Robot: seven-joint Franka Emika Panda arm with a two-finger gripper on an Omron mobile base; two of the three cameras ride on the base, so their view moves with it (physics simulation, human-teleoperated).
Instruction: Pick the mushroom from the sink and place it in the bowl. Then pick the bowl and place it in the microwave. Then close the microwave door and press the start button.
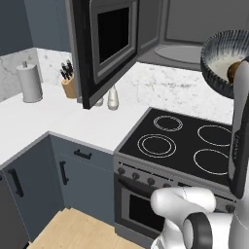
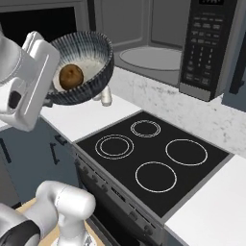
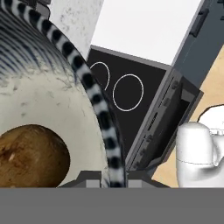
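The bowl [image 2: 82,67], with the mushroom [image 2: 71,76] inside, is held aloft by its rim in nearly closed jaws before the open microwave [image 2: 163,53].

Rough brown mushroom [image 2: 71,76], speckled pale bowl [image 2: 93,54] with streaky outside, shiny black glass stove top [image 2: 153,158], marble wall [image 1: 168,87], wooden floor [image 1: 78,232].
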